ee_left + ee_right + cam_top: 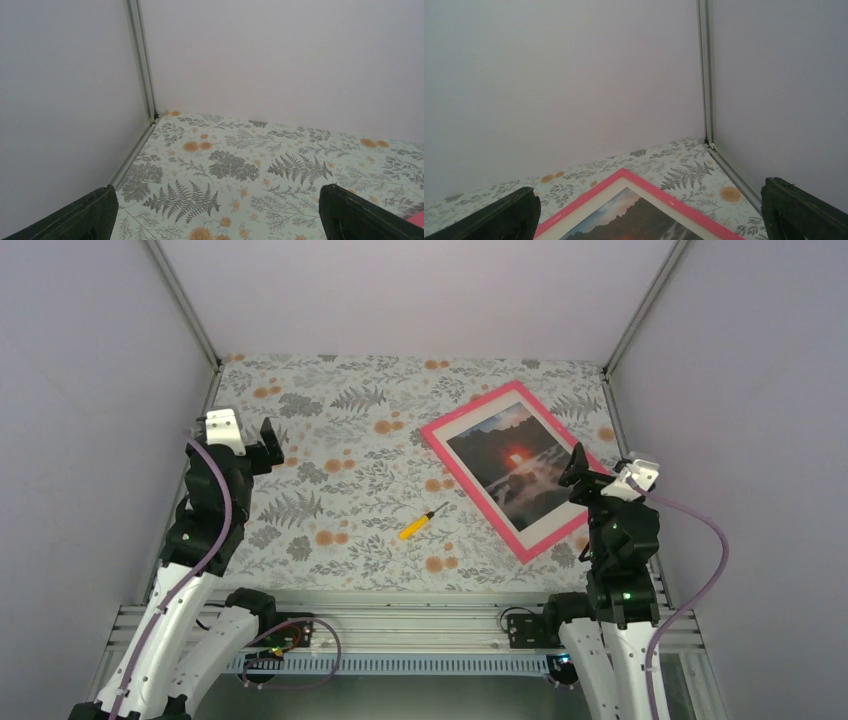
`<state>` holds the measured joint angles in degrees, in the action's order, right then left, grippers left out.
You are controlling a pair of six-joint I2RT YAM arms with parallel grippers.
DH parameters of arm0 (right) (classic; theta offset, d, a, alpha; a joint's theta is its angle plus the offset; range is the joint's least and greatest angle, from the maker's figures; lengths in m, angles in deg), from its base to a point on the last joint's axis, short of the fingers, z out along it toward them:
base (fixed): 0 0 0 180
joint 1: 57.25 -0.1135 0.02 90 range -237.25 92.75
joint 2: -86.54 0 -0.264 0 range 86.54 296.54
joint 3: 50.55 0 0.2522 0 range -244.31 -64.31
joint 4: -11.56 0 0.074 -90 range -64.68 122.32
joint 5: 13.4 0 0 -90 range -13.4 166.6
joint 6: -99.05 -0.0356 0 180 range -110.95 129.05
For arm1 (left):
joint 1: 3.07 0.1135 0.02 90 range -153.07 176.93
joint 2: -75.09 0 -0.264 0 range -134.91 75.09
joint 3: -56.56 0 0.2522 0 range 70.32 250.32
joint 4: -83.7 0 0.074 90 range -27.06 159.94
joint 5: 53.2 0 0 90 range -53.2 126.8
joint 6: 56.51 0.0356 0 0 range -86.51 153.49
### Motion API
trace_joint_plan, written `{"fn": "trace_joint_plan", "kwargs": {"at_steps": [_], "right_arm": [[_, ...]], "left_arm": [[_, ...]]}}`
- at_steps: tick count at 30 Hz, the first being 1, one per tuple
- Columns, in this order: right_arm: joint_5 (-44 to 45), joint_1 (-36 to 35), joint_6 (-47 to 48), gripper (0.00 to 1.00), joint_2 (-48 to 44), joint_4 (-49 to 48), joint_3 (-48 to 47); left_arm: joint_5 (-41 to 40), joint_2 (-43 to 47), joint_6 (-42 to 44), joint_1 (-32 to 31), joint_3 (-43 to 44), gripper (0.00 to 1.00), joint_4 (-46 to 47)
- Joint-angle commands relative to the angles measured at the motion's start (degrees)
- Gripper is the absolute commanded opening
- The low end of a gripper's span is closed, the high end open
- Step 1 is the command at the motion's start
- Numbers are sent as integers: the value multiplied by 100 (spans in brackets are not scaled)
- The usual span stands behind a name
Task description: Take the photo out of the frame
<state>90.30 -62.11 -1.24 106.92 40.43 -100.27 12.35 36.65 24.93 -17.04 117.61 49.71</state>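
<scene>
The work is at its first step: the photo (515, 465) sits inside the frame (470, 406), face up. The right gripper (580, 472) hangs over the frame's right edge and the left gripper (262, 445) is far left of it, both wide open and empty. Next, probably, the frame must be turned onto its face.

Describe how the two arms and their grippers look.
Both arms are built alike: white lower links, black upper links and wrists. The left arm and right arm each carry a looping lilac cable and a white block at the wrist. A green light glows on the right arm. The left gripper and right gripper have black wedge-shaped fingers.
</scene>
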Motion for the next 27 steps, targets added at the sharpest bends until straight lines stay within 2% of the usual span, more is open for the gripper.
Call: {"fn": "trace_joint_plan", "kwargs": {"at_steps": [1,7,15,27], "right_arm": [[87,-41,-84,100,33,-4,-155],[-10,-42,-129,100,115,75,-179],[-320,-46,-677,100,521,189,-222],[-766,-37,-1954,100,2117,186,220]], "left_arm": [[-36,61,47,23,-68,100,102],[-223,73,-27,22,-130,100,143],[148,-139,-93,24,59,100,-122],[887,-152,108,20,36,100,-115]]}}
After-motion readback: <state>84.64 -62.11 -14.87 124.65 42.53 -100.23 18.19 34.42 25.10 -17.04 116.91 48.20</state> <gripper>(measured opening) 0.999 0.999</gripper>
